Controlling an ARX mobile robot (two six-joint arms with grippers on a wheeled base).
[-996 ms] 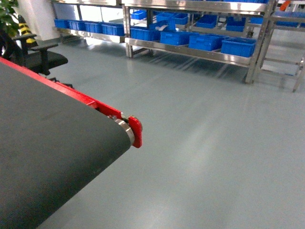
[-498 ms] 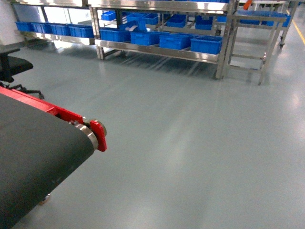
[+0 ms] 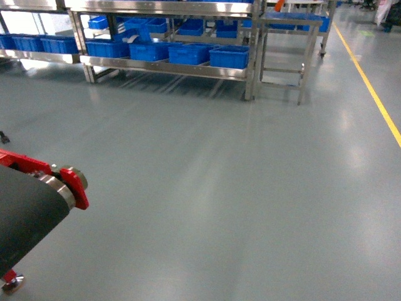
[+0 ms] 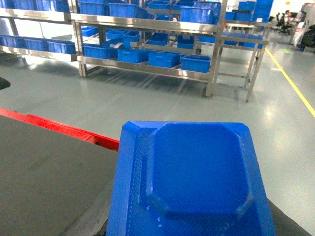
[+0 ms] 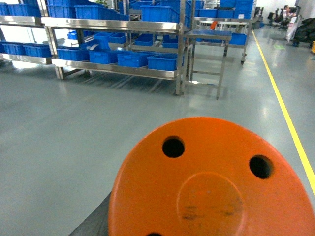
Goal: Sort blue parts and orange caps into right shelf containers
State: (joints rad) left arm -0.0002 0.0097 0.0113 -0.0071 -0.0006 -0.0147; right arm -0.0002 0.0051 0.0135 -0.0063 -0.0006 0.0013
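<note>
A blue part (image 4: 197,182) fills the lower half of the left wrist view, close to the camera, above the dark belt and the floor. It hides the left gripper's fingers, which carry it. An orange cap (image 5: 211,182) with dark holes fills the lower right wrist view in the same way, held over the floor with the right fingers hidden behind it. The steel shelf (image 3: 163,66) stands far ahead across the floor, with blue containers (image 3: 229,58) in a row on its lower level. Neither gripper shows in the head view.
The end of a dark conveyor belt (image 3: 25,213) with a red frame and roller (image 3: 74,185) sits at the lower left. A steel trolley frame (image 3: 285,37) stands right of the shelf. A yellow floor line (image 3: 369,88) runs along the right. Grey floor lies between.
The head view has swung to the right. The conveyor end slid to the lower left, the shelf shifted left, and the yellow line came into view.
</note>
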